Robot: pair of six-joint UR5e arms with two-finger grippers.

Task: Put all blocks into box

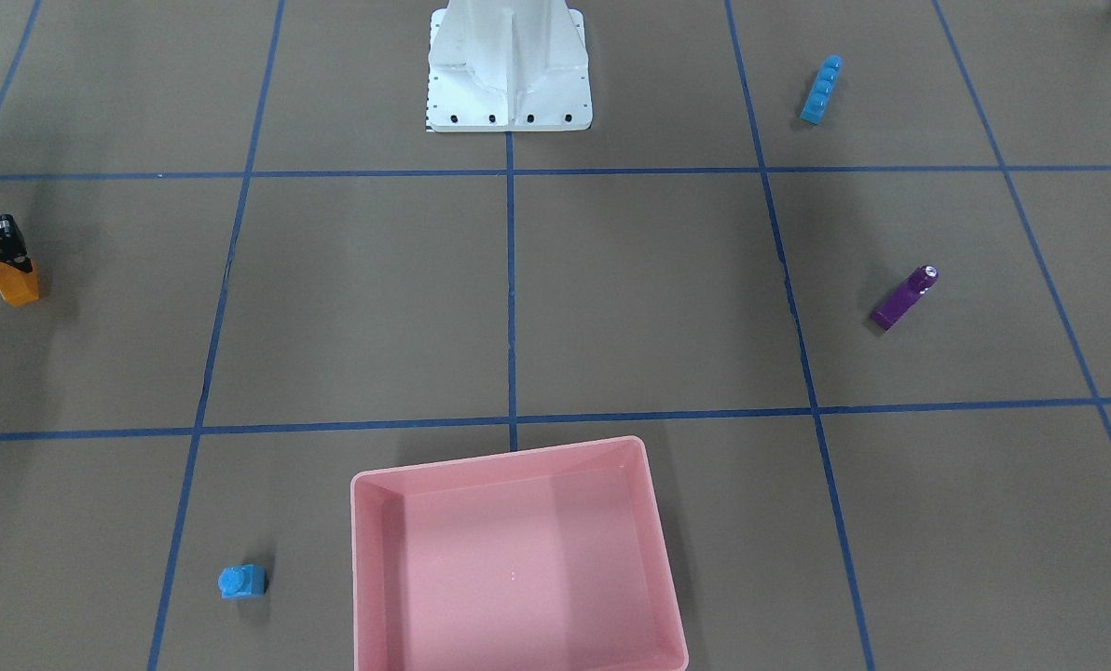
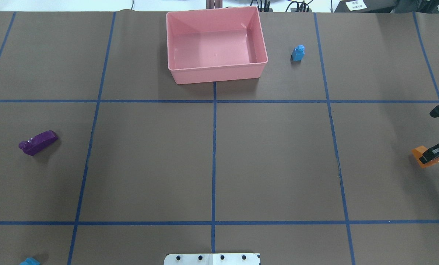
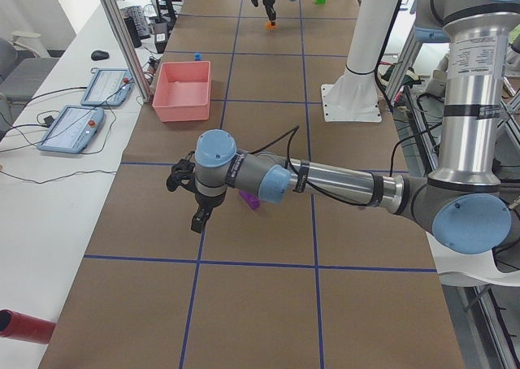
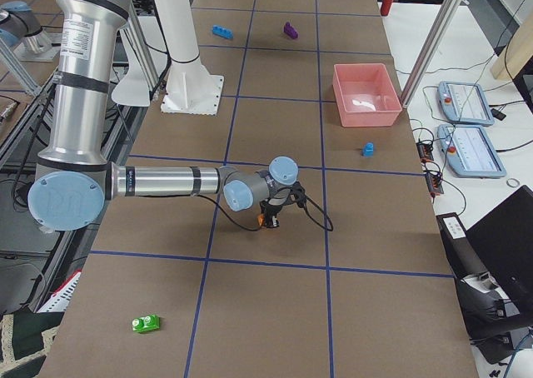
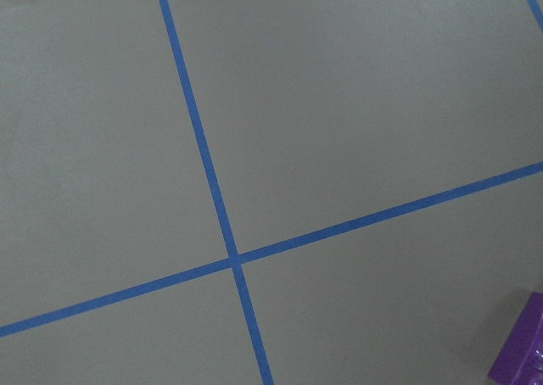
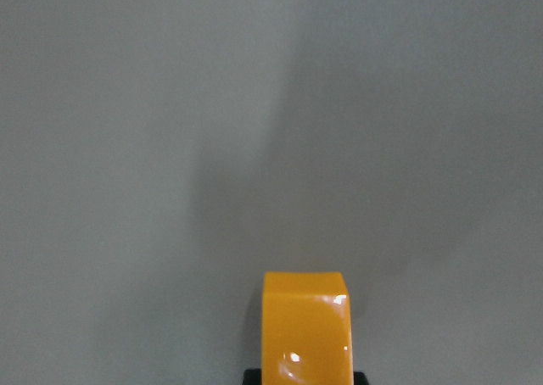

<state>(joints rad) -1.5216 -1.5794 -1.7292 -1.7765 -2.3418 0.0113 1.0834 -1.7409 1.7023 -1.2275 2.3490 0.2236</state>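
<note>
My right gripper [image 1: 4,270] is shut on the orange sloped block [image 1: 17,285] at the table's right end, low over the surface; both also show in the overhead view, gripper [image 2: 431,154] and block [image 2: 421,152]. The pink box [image 1: 500,455] stands at the far middle with no block in it. The small blue block [image 1: 241,581] stands just to its right. The purple bar [image 2: 38,142] and the long light-blue block [image 1: 821,89] lie on the left side. The green block [image 4: 146,323] lies beyond the right arm. My left gripper [image 3: 199,219] hovers near the purple bar; I cannot tell if it is open.
The white metal base plate [image 2: 212,258] of the robot's column sits at the near middle edge. Blue tape lines [image 2: 214,147] divide the brown table. A red cylinder [image 3: 24,327] lies at the left end. Tablets [image 3: 73,129] rest on the side bench beyond the box.
</note>
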